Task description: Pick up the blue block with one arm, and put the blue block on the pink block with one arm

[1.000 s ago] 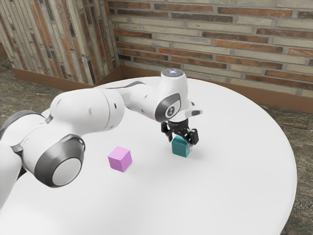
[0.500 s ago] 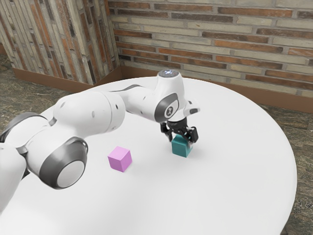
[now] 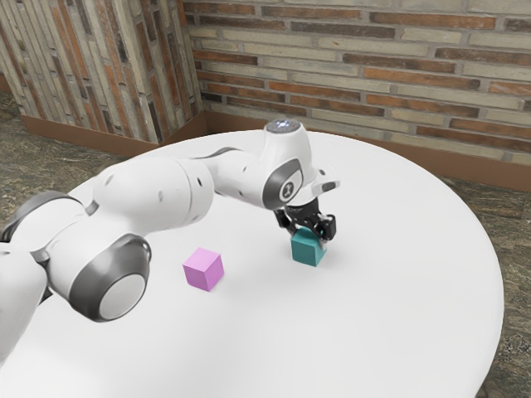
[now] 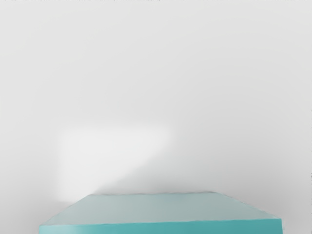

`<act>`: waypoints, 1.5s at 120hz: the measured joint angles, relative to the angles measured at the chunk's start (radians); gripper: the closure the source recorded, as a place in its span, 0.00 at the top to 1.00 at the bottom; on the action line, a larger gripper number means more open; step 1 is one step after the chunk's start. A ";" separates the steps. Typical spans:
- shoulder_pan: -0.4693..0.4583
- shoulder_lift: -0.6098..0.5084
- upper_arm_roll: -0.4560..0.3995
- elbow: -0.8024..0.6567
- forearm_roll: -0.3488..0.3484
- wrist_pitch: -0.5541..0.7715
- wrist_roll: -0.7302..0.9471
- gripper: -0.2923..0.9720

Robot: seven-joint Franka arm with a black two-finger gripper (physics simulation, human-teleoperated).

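The blue block (image 3: 308, 249), teal in colour, rests on the white round table (image 3: 390, 315) near its middle. My black gripper (image 3: 307, 226) reaches down over the block's top, one finger on each side of it, and is shut on it. In the wrist view the blue block (image 4: 161, 214) lies just under my hand, its flat top facing up against the white table. The pink block (image 3: 203, 269) sits on the table to the exterior view's left of the blue block, about two block widths from it, upright and untouched.
The arm's large white links (image 3: 141, 215) stretch in from the exterior view's left, above the table behind the pink block. Brick walls (image 3: 373, 58) stand beyond the table's far edge.
My hand has shifted slightly over the blue block and its fingers have drawn closer to the block's sides. Neither block has moved.
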 joint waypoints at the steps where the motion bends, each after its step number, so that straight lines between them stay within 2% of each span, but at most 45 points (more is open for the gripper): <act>1: 0.000 0.000 0.000 0.000 0.000 0.001 0.000 0.55; 32: -0.004 -0.009 0.000 -0.005 0.010 0.014 -0.018 0.48; 54: -0.008 -0.067 0.001 -0.053 0.018 0.011 -0.037 0.46; 82: -0.003 -0.305 0.002 -0.337 0.033 0.022 -0.055 0.46; 120: 0.005 -0.540 0.003 -0.630 0.087 0.071 -0.075 0.45; 180: 0.051 -0.673 0.063 -0.820 0.202 0.096 -0.076 0.45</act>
